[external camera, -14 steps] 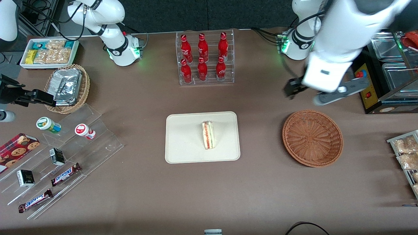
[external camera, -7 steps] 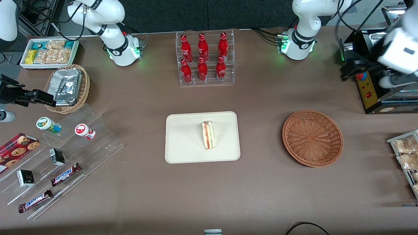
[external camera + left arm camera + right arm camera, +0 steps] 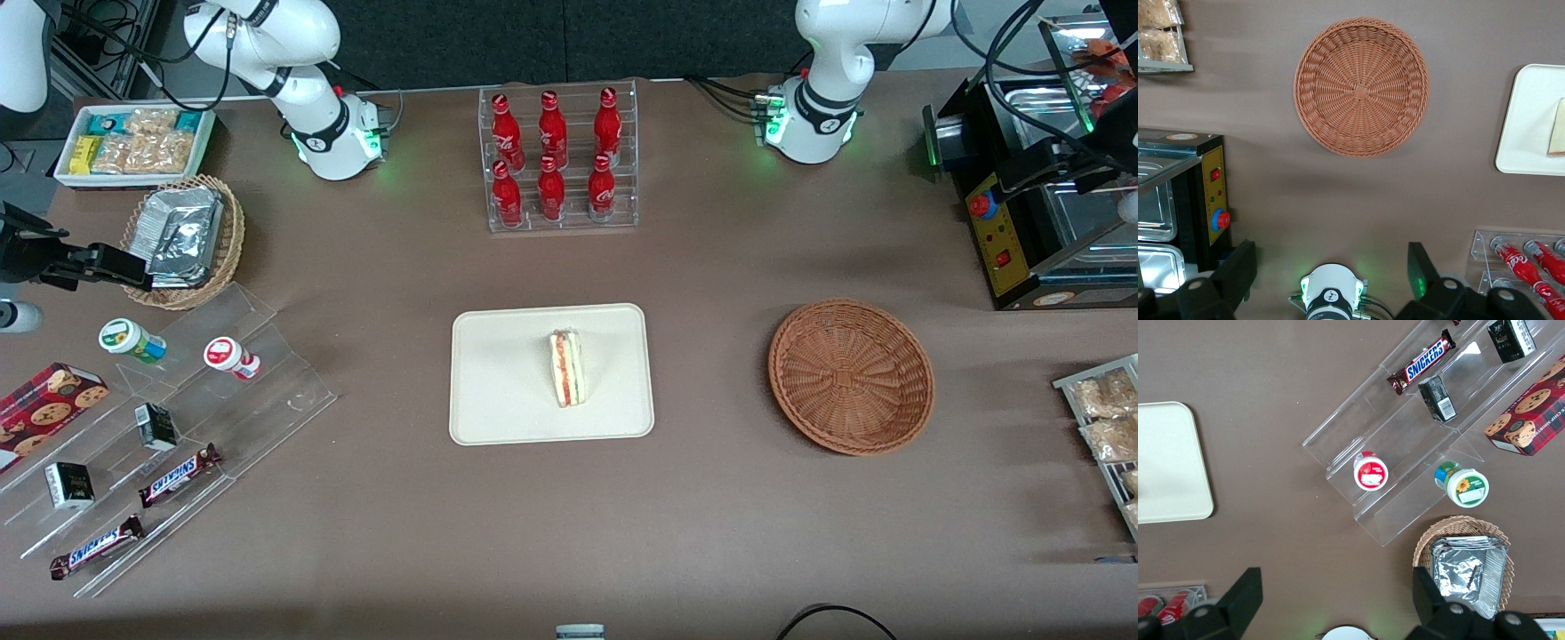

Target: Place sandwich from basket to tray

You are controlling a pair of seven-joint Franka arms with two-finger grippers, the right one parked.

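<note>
The sandwich (image 3: pixel 566 367) lies on the cream tray (image 3: pixel 498 391), a pale wedge with its red and green filling edge showing. The reddish-brown basket (image 3: pixel 851 375) stands beside the tray, toward the working arm's end of the table, with nothing in it. My gripper (image 3: pixel 1058 169) hangs high over the black appliance at that end, well away from both. The left wrist view looks down on the basket (image 3: pixel 1361 87), a part of the tray (image 3: pixel 1528 133) and a corner of the sandwich (image 3: pixel 1558 130). There the gripper (image 3: pixel 1330 270) is open, with only table and the arm's base between its fingers.
A clear rack of red bottles (image 3: pixel 558 160) stands farther from the camera than the tray. The black appliance with a red button (image 3: pixel 1005 222) and a rack of snack packets (image 3: pixel 1107 418) sit at the working arm's end. A tan basket of foil packets (image 3: pixel 182 236) and acrylic shelves (image 3: pixel 169 444) lie toward the parked arm's end.
My arm has swung from high up behind the basket out toward the working arm's end, over the black appliance. The sandwich, tray and basket have not moved.
</note>
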